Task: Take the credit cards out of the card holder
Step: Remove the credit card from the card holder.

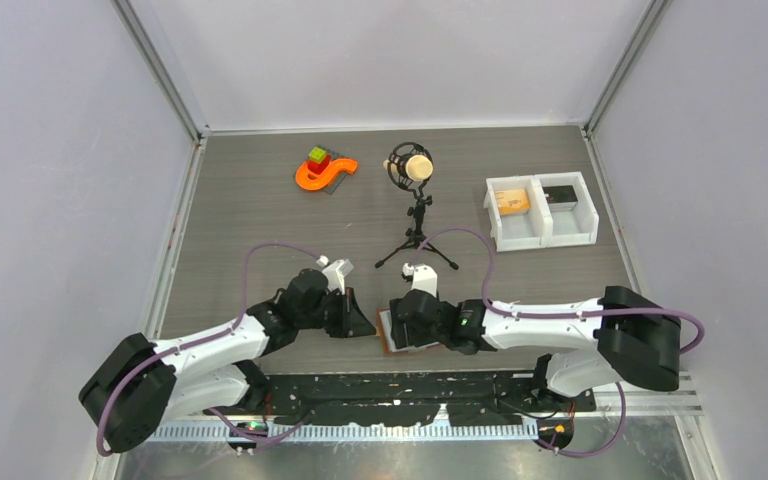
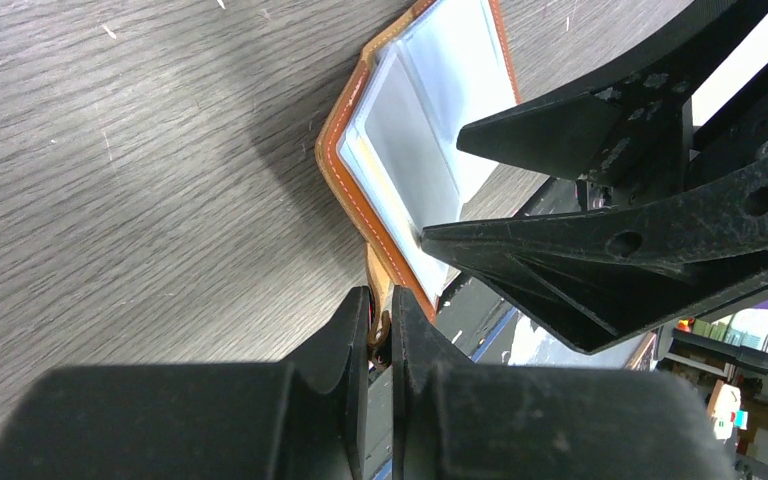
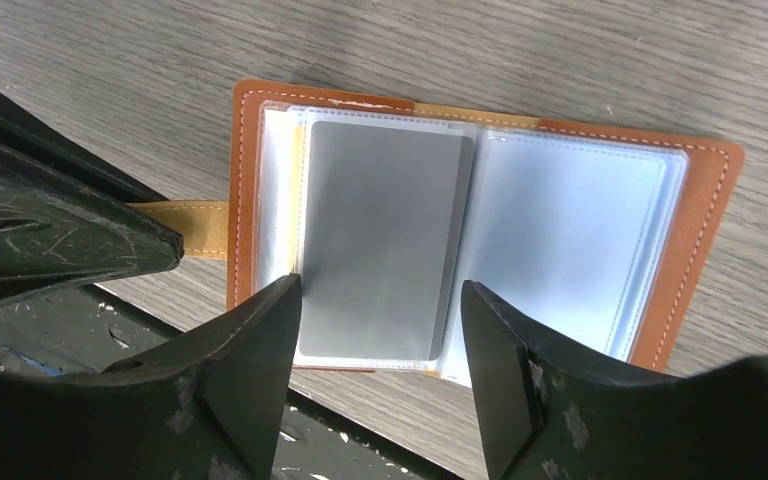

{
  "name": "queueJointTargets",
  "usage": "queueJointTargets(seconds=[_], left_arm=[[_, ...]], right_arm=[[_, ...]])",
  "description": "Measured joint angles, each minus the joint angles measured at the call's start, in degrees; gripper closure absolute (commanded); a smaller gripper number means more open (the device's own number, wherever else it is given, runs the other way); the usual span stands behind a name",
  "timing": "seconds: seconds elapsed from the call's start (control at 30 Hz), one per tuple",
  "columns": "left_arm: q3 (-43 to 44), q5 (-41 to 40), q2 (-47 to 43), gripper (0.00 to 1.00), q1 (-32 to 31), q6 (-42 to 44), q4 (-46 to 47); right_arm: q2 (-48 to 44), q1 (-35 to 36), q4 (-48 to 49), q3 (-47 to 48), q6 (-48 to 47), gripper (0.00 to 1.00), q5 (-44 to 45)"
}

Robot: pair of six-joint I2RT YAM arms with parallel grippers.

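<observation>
The left claw [image 2: 380, 325], scuffed black plastic, is clenched on the thin tan tab [image 2: 378, 282] of the card holder [image 2: 400, 130]. The holder, stitched brown leather with clear pale-blue sleeves, lies open at the near edge of the grey wood-grain worktop [image 2: 110, 150]. The right claw [image 3: 380, 292] stands spread, its wedge-shaped tips either side of a flat matte grey card [image 3: 380, 220]. Whether they touch it is unclear.
</observation>
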Motion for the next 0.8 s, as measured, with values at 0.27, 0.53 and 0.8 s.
queueJointTargets(seconds=[0.27,0.53,0.8], left_arm=[[-0.1,0.0,0.0,1.0,0.0,0.0,0.7],[-0.1,0.0,0.2,1.0,0.0,0.0,0.7],[-0.1,0.1,0.2,1.0,0.0,0.0,0.7]], right_arm=[[-1.4,0.0,-4.6,0.2,-0.2,0.34,2.7],[-4.3,0.0,-7.4,0.2,-0.7,0.34,4.4],[-6.8,0.0,-2.3,-0.6,-2.6,0.31,1.6]])
